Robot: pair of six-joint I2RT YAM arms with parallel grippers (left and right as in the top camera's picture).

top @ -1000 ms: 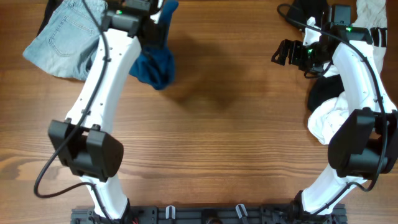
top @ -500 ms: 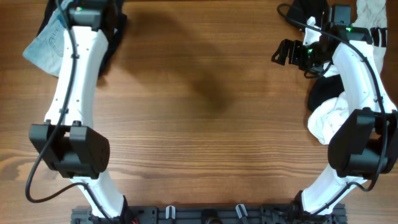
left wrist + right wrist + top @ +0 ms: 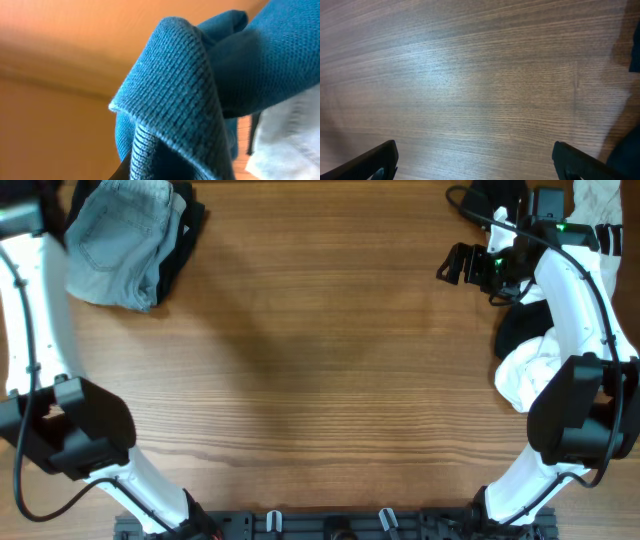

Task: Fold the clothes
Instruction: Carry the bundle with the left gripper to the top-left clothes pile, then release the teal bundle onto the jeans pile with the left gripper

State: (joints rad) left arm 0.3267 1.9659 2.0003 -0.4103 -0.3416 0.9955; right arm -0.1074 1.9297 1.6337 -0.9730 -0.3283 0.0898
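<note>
Shirt (image 3: 200,95) shows only at left wrist, left claw's grip untellable; right claw (image 3: 475,152) gapes empty.

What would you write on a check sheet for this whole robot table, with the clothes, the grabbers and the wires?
Surface: brown wooden table, bare wood across the middle.
Job's things: light-blue denim jeans heaped top left on a black cloth; deep-blue knitted shirt fills the left wrist view; crumpled white garment and black garment at the right edge.
Clutter: nothing seen.
Grippers: right gripper open, holding nothing, over bare wood; left gripper outside the overhead view, its fingers hidden by the blue shirt.
Cables: black cable runs along the white right arm.
Surroundings: black rail along the near edge.
</note>
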